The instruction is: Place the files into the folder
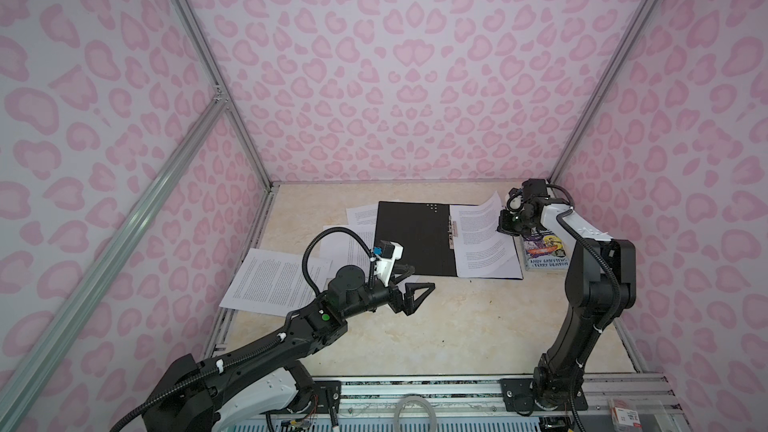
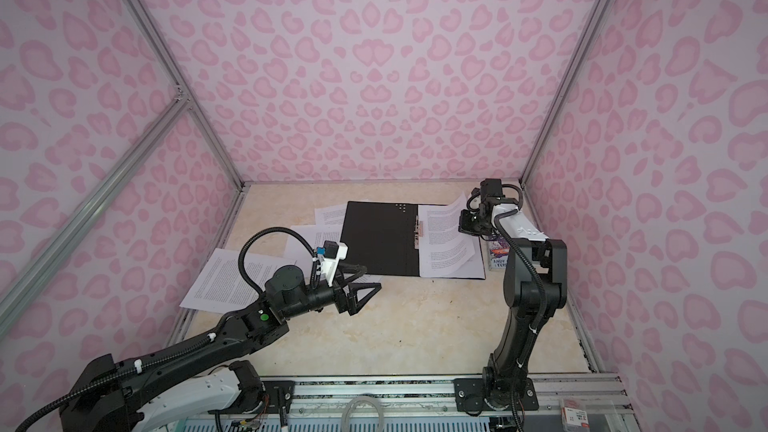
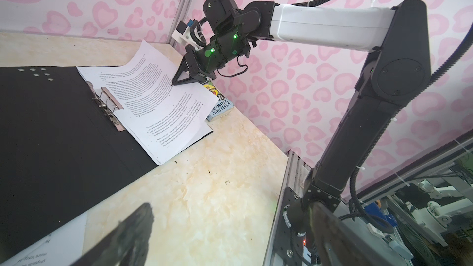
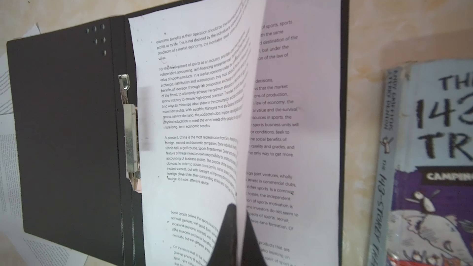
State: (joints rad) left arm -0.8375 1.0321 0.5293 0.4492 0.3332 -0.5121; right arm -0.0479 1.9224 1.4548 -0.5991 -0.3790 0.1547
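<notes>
Sheet point(image 4: 199, 103): lifted, clenched in right gripper point(image 4: 236, 214), over folder point(image 1: 411, 238).
Left gripper point(image 1: 424, 278): spread, empty.
Risk: sheet may crease or slide off folder if released tilted.

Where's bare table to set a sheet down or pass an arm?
Widest bare patch: table in front, bounded by left arm, right arm, the front rail and the near edge of the folder. A thin strip runs behind the folder by the back wall. Crowded: loose sheets left of the folder, book right of it.
</notes>
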